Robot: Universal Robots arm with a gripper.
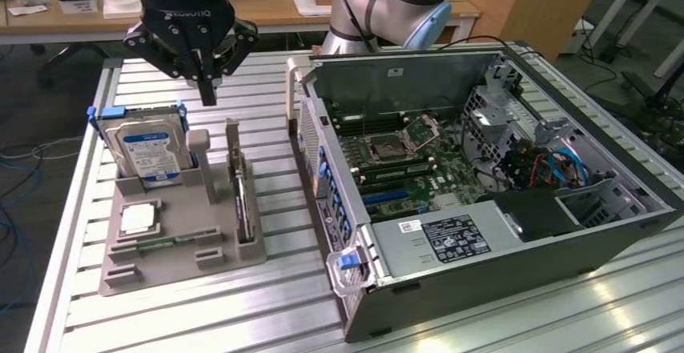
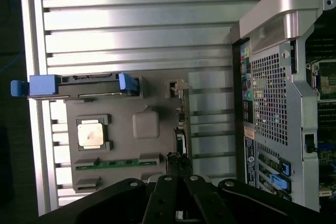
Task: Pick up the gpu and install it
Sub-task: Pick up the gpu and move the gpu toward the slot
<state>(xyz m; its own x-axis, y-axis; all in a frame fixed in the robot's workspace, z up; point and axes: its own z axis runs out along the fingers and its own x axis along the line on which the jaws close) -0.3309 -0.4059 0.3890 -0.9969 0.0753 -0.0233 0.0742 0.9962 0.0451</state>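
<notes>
Exterior view: gripper (image 1: 207,97) hangs over the far end of the grey tray (image 1: 187,209), fingers pinched to a narrow point, holding nothing; it sits apart from the gpu (image 1: 243,197), which stands on edge in the tray slot on the exterior view's right, between the hard drive (image 1: 150,149) and the open PC case (image 1: 513,273). Wrist view: card (image 2: 182,129) runs edge-on just ahead of the claw (image 2: 177,182); its top edge is prob. bare, hard to tell. Approach step, imo: jaws need to part wider than the card's thickness; square across the thin edge, mid-length; clear the slot posts; descend straight, no side load on the board.
</notes>
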